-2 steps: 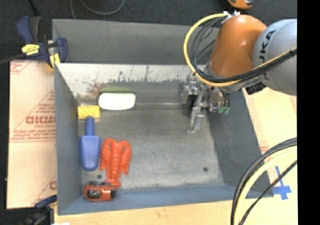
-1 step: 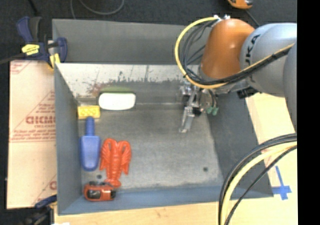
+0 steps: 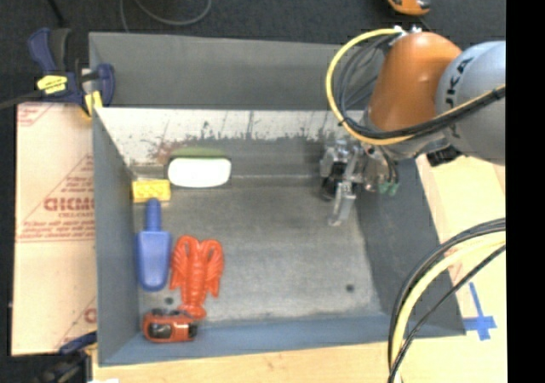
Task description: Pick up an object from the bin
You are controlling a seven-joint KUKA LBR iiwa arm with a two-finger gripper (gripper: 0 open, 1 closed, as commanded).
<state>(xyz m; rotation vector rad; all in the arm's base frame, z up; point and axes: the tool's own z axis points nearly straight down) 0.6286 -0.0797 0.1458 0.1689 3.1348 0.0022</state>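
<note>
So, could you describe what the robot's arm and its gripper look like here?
The arm is a rounded silver-grey link with dark lettering, ending in a smooth orange dome-shaped cover. Yellow and black cables loop around that cover. The gripper is small, made of grey metal and black parts, with a little green piece on one side.

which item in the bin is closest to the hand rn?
The white oval bar by the back wall. The red lobster, blue scoop and yellow block all lie farther from the hand.
</note>
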